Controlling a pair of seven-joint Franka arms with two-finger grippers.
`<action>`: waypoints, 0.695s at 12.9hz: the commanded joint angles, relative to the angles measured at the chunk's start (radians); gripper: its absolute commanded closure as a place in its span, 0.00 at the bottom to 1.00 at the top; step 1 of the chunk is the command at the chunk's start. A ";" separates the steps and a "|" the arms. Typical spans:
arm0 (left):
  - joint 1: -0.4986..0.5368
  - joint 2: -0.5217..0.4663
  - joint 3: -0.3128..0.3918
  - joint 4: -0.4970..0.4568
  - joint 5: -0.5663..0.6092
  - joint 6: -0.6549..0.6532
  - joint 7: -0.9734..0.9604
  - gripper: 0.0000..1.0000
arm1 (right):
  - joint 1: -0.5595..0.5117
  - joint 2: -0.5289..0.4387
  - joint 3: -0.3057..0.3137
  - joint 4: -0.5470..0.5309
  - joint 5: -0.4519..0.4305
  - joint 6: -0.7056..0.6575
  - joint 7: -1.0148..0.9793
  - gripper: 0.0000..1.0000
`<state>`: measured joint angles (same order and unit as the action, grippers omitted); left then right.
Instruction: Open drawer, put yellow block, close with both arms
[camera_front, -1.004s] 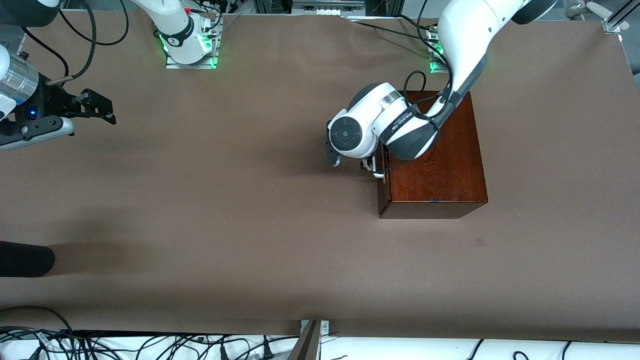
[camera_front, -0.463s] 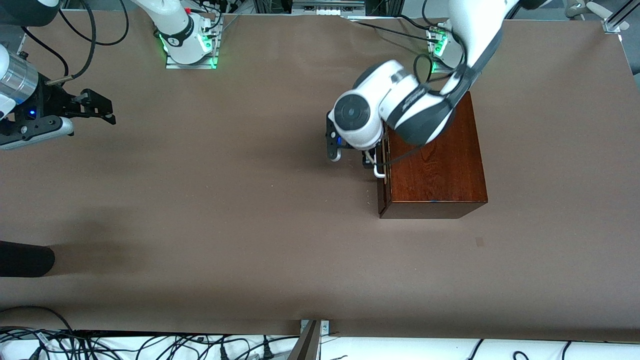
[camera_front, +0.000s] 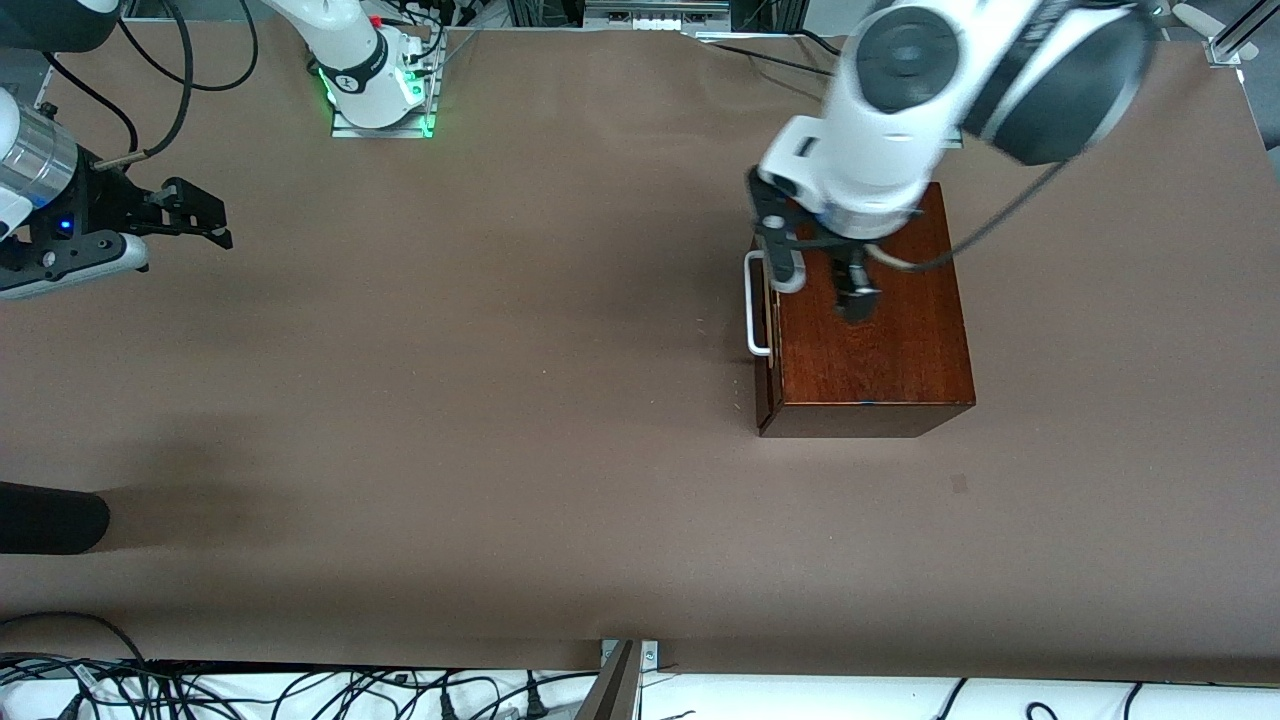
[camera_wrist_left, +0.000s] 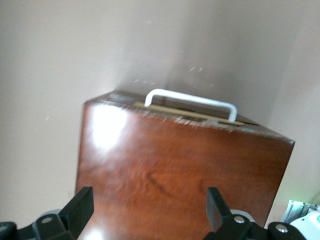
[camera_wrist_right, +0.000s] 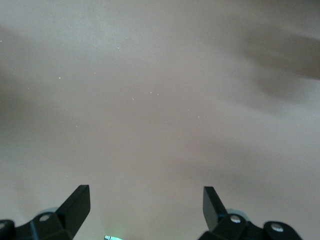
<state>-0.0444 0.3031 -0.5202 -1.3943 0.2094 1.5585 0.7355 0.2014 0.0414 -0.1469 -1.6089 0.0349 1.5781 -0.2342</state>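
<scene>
The dark mahogany box (camera_front: 880, 340) stands toward the left arm's end of the table. Its drawer is pushed in, and the white bar handle (camera_front: 757, 305) on the dark front faces the right arm's end. My left gripper (camera_front: 822, 285) is open and empty, up in the air over the box top beside the handle edge. In the left wrist view my left gripper (camera_wrist_left: 149, 200) has wide-apart jaws over the box top (camera_wrist_left: 175, 165), with the handle (camera_wrist_left: 190, 100) past it. My right gripper (camera_front: 205, 215) waits open and empty over bare table (camera_wrist_right: 145, 197). The yellow block is out of view.
A dark rounded object (camera_front: 50, 520) lies at the table's edge at the right arm's end, nearer the front camera. Cables (camera_front: 300, 690) run along the table edge nearest the camera. The right arm's green-lit base (camera_front: 380, 95) stands at the back.
My left arm has lifted away from the drawer handle and swung up over the box top, leaving the handle uncovered. The drawer stays pushed in. The right arm has not moved.
</scene>
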 joint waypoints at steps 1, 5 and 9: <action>0.093 -0.007 -0.004 0.063 -0.031 -0.029 0.019 0.00 | 0.007 -0.003 -0.003 0.009 -0.001 -0.006 0.015 0.00; 0.124 -0.088 0.150 0.031 -0.077 -0.041 0.006 0.00 | 0.007 -0.003 -0.003 0.009 -0.001 -0.007 0.015 0.00; 0.037 -0.281 0.434 -0.185 -0.260 0.101 -0.302 0.00 | 0.007 -0.003 -0.003 0.009 -0.001 -0.009 0.015 0.00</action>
<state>0.0459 0.1525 -0.1914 -1.4184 0.0205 1.6017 0.5911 0.2019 0.0415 -0.1470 -1.6088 0.0349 1.5780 -0.2341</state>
